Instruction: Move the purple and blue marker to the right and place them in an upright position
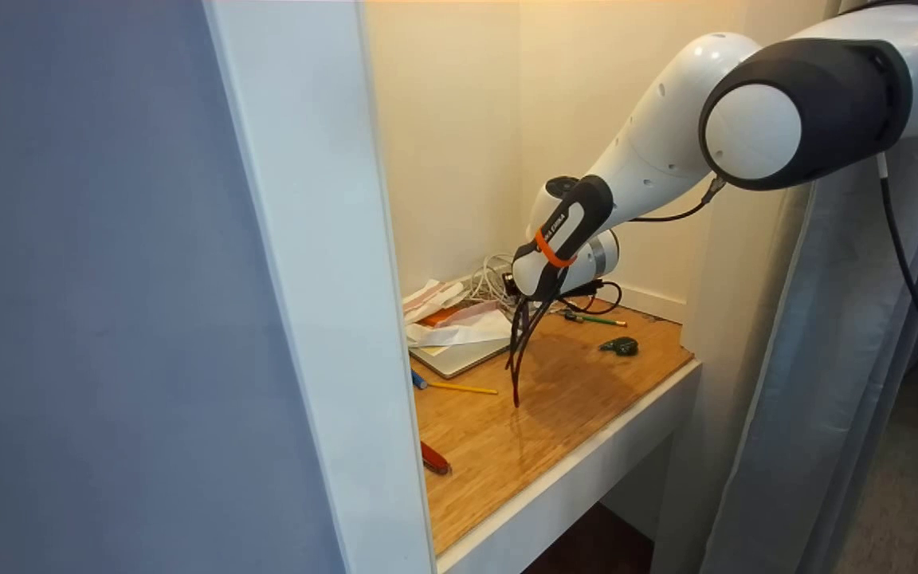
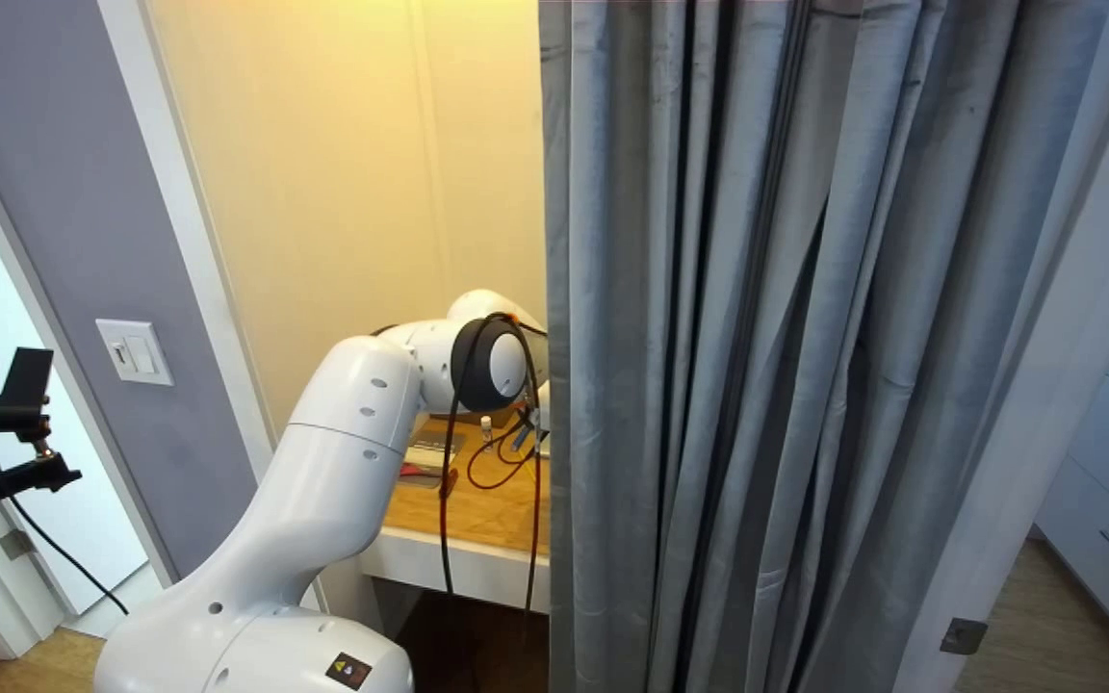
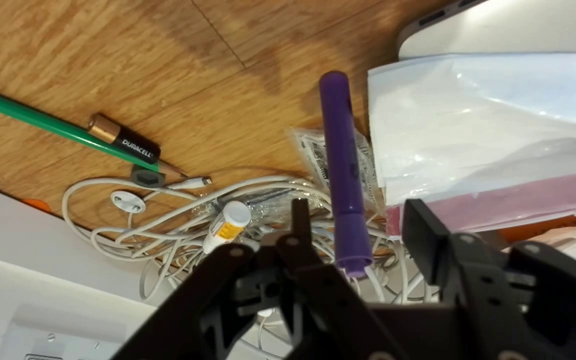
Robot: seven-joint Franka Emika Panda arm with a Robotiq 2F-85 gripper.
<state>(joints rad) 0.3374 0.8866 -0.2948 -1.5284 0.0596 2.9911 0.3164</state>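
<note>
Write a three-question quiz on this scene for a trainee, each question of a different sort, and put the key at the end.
1. Multiple choice. In the wrist view, what shows between the fingertips of the black two-fingered gripper? A, a long green wooden pencil; B, a slim cylindrical purple marker; C, a small white cylindrical bottle.

2. True or false. The gripper is clamped shut on the purple marker.

3. Fill in. In an exterior view, near the visible end of the round blue marker lies a thin, straight ____ pencil.

Key: 1, B; 2, false: gaps show on both sides of the marker; 3, yellow.
</note>
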